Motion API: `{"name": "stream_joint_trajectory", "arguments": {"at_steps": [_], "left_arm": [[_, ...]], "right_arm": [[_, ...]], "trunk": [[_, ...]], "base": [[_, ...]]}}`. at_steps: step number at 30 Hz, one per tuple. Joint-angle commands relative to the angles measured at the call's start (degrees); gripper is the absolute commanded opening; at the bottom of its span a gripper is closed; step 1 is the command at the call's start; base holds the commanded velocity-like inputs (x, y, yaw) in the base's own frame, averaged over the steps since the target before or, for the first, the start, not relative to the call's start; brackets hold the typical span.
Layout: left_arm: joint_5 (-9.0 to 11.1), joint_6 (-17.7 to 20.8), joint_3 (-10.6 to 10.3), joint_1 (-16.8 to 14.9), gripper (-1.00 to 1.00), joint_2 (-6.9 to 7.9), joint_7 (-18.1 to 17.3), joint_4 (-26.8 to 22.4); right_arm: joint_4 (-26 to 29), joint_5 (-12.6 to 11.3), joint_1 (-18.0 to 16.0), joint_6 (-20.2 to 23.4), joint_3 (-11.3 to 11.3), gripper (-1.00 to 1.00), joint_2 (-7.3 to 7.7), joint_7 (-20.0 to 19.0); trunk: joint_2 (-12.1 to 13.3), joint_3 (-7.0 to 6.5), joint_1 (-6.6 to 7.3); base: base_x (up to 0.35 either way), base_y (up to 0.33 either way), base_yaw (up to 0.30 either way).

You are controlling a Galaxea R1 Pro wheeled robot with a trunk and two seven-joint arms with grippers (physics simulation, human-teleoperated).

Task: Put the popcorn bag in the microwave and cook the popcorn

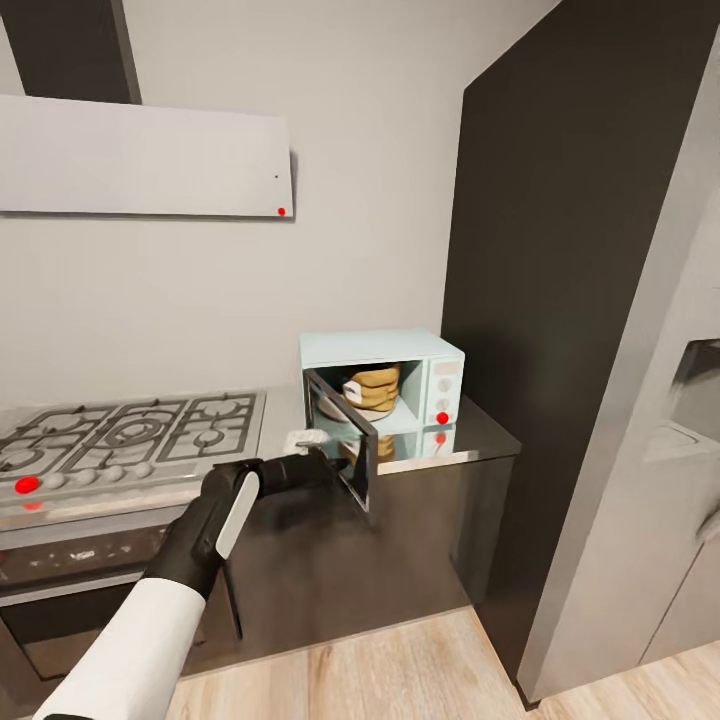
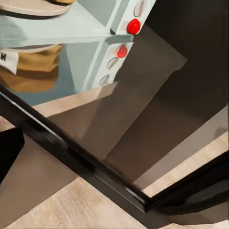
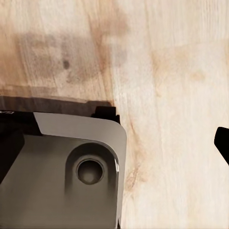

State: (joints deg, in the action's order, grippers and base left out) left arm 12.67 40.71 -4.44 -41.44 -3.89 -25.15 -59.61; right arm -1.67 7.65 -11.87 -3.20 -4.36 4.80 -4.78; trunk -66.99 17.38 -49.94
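Left gripper (image 1: pixel 318 462) at open microwave (image 1: pixel 385 385) door; popcorn bag (image 1: pixel 372 389) inside.

Left arm (image 1: pixel 190 545) extended forward, hand (image 1: pixel 318 462) unclear

Open door (image 1: pixel 345 440) half-blocks microwave (image 1: pixel 385 385) cavity.

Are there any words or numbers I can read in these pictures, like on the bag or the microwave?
None can be read.
The popcorn bag has a white label with a dark mark, too blurred to read.
The microwave knob panel shows red dots and dials, no readable numbers.
The gas hob front shows no readable writing.
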Motion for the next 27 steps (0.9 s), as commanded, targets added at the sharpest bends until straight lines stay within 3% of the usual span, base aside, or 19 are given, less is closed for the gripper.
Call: {"name": "stream_joint_trajectory", "arguments": {"at_steps": [1,8,9,18,20,21,24,27], "left_arm": [[0.3,0.1,0.1,0.0,1.00,0.01,-0.3,0.0],[0.5,-2.2,0.0,0.0,1.00,0.03,-0.3,0.1],[0.5,-6.4,0.1,0.0,1.00,0.03,-0.3,0.1],[0.5,-6.6,-0.5,0.0,1.00,-0.75,2.9,0.2],[-0.1,-7.1,-1.7,0.0,1.00,-2.40,3.0,1.6],[-0.6,-9.7,-2.9,0.0,1.00,-3.12,3.1,3.1],[-0.8,-16.4,-9.1,0.0,1.00,-3.65,2.9,6.8],[-0.8,-17.0,-10.5,0.0,1.00,-3.68,2.8,7.2]], "right_arm": [[-0.2,0.6,-0.1,-0.3,-0.5,1.00,0.03,-0.1],[-0.2,0.6,-0.1,-0.3,-0.5,1.00,0.03,-0.1],[-0.2,0.6,-0.1,-0.3,-0.5,1.00,0.03,-0.1],[-0.2,0.6,-0.1,-0.3,-0.5,1.00,0.03,-0.1],[-0.2,0.6,-0.1,-0.3,-0.5,1.00,0.03,-0.1],[-0.2,0.6,-0.1,-0.3,-0.5,1.00,0.03,-0.1],[-0.2,0.6,-0.1,-0.3,-0.5,1.00,0.03,-0.1],[-0.2,0.6,-0.1,-0.4,-0.5,1.00,0.03,-0.1]], "trunk": [[0.0,0.07,0.00],[0.0,0.07,0.00],[0.0,0.07,0.00],[0.0,0.07,0.00],[0.0,0.07,0.00],[0.0,0.07,0.00],[0.0,0.07,0.00],[0.0,0.07,0.00]], "base": [[0.085,0.017,0.000],[0.083,0.040,0.000],[0.003,0.002,0.000],[0.046,0.000,0.000],[0.002,0.000,0.000],[0.000,0.000,0.000],[0.000,0.000,0.000],[0.000,0.000,0.000]]}}
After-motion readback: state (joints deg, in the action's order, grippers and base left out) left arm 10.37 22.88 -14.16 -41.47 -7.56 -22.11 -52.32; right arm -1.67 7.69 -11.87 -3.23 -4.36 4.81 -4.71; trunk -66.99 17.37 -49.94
